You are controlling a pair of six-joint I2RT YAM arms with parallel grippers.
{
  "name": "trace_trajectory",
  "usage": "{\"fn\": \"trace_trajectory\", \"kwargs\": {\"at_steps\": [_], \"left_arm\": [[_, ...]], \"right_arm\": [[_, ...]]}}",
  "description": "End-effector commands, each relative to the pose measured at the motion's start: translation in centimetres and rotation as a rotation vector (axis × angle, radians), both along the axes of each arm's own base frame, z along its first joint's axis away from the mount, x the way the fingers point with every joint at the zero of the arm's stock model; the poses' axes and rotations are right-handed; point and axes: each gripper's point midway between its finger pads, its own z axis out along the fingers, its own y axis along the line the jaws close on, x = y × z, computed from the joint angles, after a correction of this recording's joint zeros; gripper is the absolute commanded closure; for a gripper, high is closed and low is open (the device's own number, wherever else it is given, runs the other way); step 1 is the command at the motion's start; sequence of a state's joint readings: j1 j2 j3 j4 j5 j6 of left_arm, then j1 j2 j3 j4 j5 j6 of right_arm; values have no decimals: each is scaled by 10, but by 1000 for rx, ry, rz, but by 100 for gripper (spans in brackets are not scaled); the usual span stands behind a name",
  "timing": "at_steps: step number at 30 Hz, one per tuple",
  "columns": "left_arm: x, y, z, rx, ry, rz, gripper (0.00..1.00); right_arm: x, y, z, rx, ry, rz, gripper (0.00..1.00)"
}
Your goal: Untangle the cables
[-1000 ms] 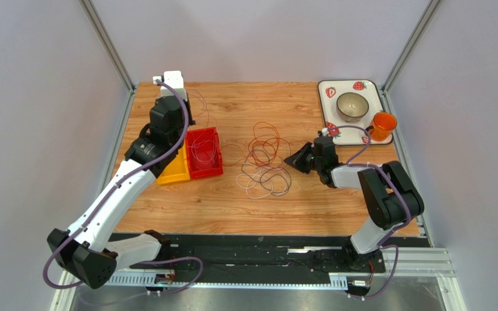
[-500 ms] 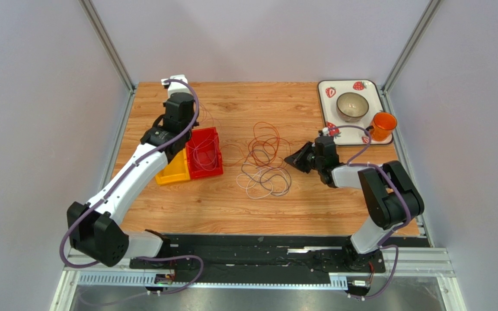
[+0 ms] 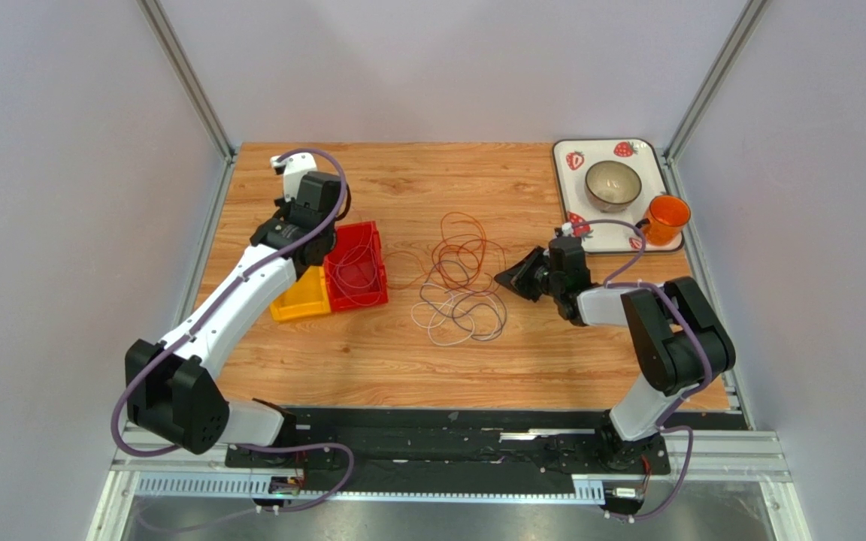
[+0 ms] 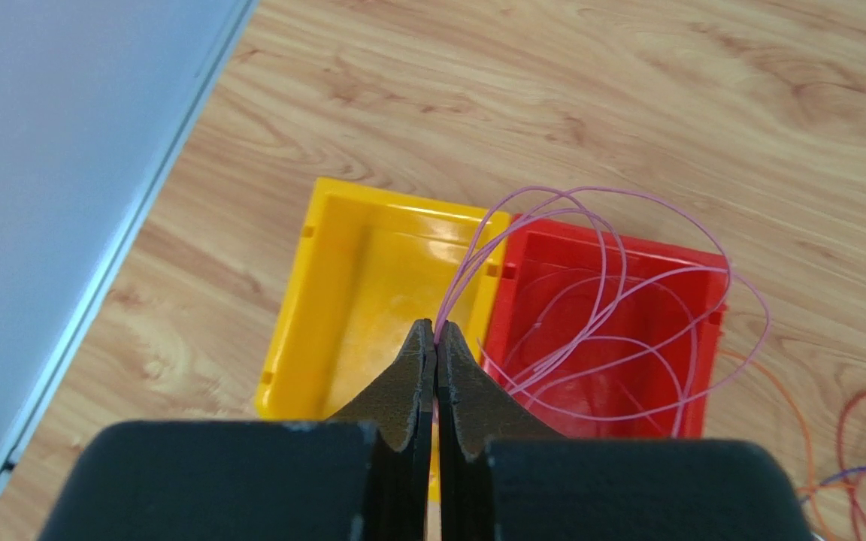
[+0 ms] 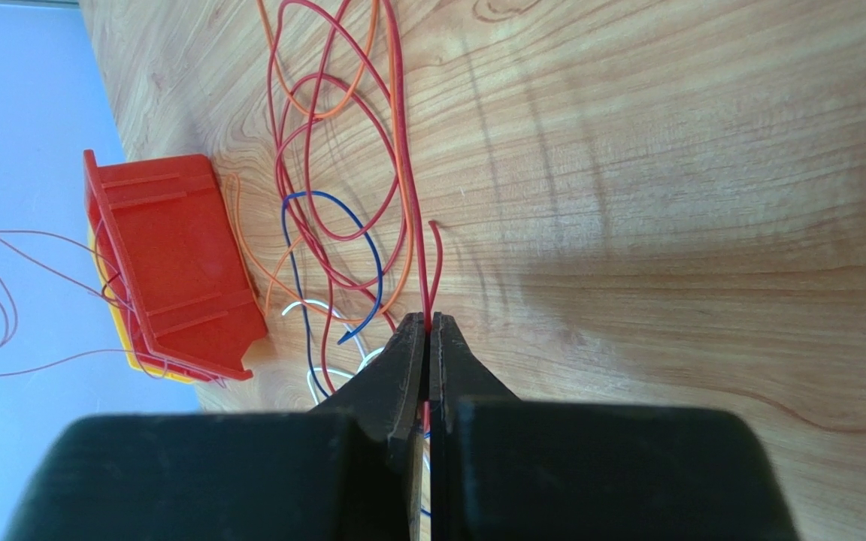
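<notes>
A tangle of thin red, orange, blue and white cables (image 3: 460,276) lies in the middle of the table. My right gripper (image 5: 427,327) is shut on a red cable (image 5: 404,147) at the tangle's right edge (image 3: 513,277). My left gripper (image 4: 436,329) is shut on a thin pink cable (image 4: 618,282) whose loops hang down into the red bin (image 4: 675,338). It is above the seam between the yellow bin (image 4: 381,271) and the red bin, near the back left (image 3: 311,214).
The red bin (image 3: 355,266) and yellow bin (image 3: 300,300) sit side by side at the left. A strawberry-patterned tray (image 3: 565,186) at the back right holds a metal bowl (image 3: 613,183) and an orange cup (image 3: 666,216). A wall runs along the table's left edge (image 4: 87,169).
My left arm has come down with the pink cable, with only a small move sideways. The right arm has not moved.
</notes>
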State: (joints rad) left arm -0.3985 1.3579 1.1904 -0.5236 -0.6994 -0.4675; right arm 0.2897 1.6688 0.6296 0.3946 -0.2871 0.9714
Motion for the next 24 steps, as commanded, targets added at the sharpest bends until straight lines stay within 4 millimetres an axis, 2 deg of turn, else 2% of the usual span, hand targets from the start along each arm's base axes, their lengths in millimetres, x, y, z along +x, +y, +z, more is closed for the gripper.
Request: {"fn": "trace_trajectory", "kwargs": {"at_steps": [1,5,9,14,17,24], "left_arm": [[-14,25,15,45,-32,132,100],[-6,20,-1,57,34,136,100],[8,-6,-21,1,108,42,100],[15,-22,-50,-1,182,9,100],[16,-30,-62,-8,212,-7,100],[25,-65,-83,-1,275,-101,100]], "right_arm": [[16,5,19,43,-60,-1,100],[16,5,18,46,-58,0,100],[17,3,17,46,-55,-5,100],[17,4,17,50,-54,-2,100],[17,4,17,53,-52,0,100],[18,4,16,62,-45,-1,100]]}}
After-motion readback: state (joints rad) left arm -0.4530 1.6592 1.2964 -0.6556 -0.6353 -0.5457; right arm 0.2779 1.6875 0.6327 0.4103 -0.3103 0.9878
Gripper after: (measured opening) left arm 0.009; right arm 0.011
